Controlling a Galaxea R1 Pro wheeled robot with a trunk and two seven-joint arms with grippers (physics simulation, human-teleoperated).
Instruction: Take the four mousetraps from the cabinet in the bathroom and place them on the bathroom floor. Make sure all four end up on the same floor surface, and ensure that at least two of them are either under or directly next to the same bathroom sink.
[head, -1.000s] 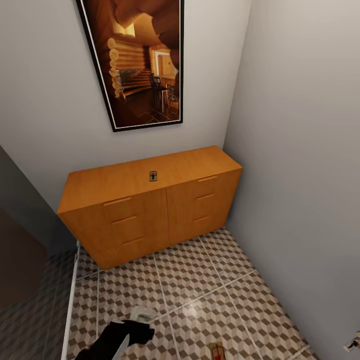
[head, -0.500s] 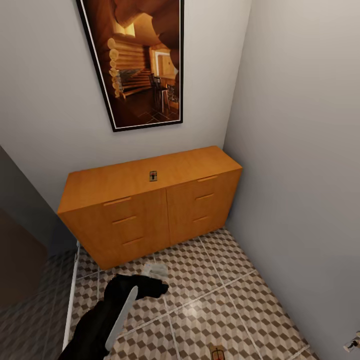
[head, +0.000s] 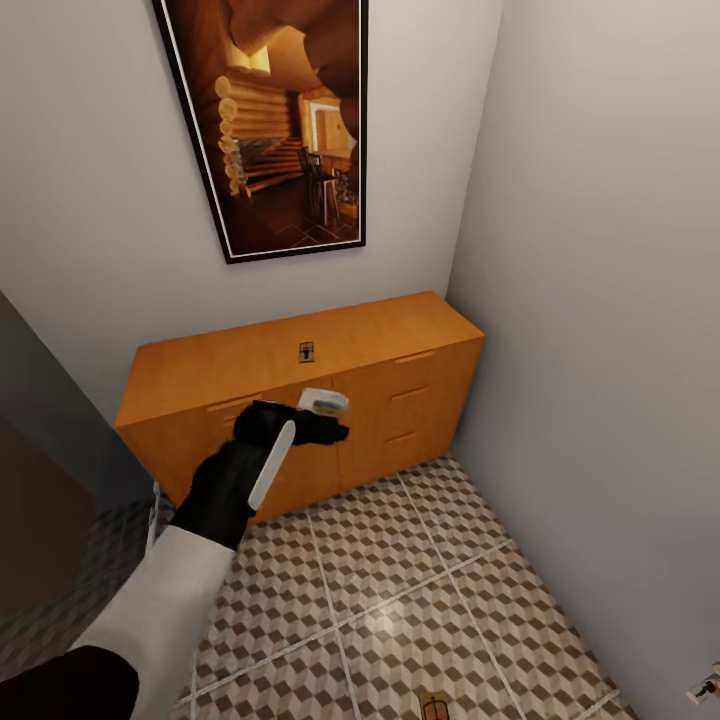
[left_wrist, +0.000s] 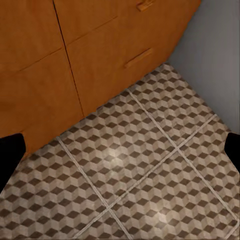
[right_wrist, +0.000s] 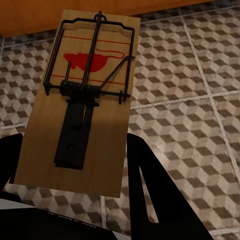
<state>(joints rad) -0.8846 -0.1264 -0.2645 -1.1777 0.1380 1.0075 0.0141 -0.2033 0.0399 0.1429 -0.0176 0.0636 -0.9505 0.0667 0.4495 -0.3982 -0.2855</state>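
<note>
Rising from near the floor a second ago, the left gripper (head: 325, 415) now hovers before the cabinet (head: 380, 400), fingers spread and empty, below the mousetrap (head: 307, 351) on top. The right gripper (right_wrist: 75, 165) pinches another mousetrap (right_wrist: 82, 100) above the bathroom floor (right_wrist: 200, 75).

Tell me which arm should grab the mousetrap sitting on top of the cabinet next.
Left. The left gripper is raised in front of the cabinet, just below the mousetrap on top, with nothing between its fingers. The right gripper already holds a mousetrap.
</note>
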